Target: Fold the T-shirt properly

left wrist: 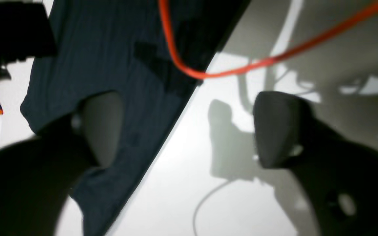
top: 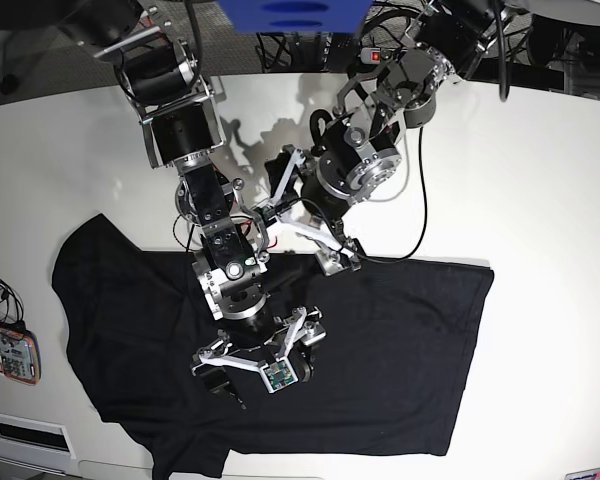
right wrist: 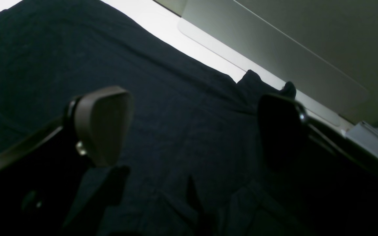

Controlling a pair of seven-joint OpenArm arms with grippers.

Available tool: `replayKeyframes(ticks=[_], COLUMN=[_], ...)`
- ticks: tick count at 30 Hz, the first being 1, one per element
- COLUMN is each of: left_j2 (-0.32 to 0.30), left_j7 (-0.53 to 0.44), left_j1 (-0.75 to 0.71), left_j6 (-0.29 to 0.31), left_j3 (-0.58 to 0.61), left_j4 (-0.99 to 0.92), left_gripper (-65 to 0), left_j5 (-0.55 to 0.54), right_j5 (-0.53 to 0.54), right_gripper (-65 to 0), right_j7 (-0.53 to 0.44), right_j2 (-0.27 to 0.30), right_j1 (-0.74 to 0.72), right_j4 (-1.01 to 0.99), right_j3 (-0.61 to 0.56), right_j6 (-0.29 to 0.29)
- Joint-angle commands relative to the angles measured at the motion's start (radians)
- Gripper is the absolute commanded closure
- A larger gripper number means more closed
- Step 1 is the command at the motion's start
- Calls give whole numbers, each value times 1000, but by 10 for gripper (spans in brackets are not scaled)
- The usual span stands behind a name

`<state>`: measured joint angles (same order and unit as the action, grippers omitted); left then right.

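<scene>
The T-shirt [top: 380, 340] lies spread, mostly flat, on the white table [top: 550, 180], one sleeve reaching toward the base view's left. The right gripper [top: 265, 365] hovers above the middle of the cloth, its fingers [right wrist: 103, 124] wide apart and holding nothing. The left gripper [top: 315, 235] sits at the shirt's far hem, jaws parted and empty, one finger [left wrist: 102, 127] over the fabric, the other over bare table. An orange cable [left wrist: 241, 67] hangs across the left wrist view.

The base view looks down from high up; both wrist views sit close above the T-shirt [top: 380, 340].
</scene>
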<state>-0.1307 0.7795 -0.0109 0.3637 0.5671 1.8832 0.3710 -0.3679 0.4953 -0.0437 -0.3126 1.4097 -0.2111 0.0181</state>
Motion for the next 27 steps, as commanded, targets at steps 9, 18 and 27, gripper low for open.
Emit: replayKeyframes(ticks=[9,18,27], left_j2=[-11,-59,-63], left_j7=[-16,-16,-16], left_j1=[-28,-74,-65], left_j6=[-13,-15,-15], left_j3=[-109,-292,-557], left_j4=[49,128,123], left_gripper=[-351,-340,-339], left_j5=[7,6,0], right_j5=[4,2,0], right_gripper=[-597,-597,-597], right_j7=[-30,-86,-129], right_j2=[-2,31,86], right_j1=[-33,-32,-27], right_j4=[61,58,56], right_j3=[114,210,301], right_j6=[9,9,3])
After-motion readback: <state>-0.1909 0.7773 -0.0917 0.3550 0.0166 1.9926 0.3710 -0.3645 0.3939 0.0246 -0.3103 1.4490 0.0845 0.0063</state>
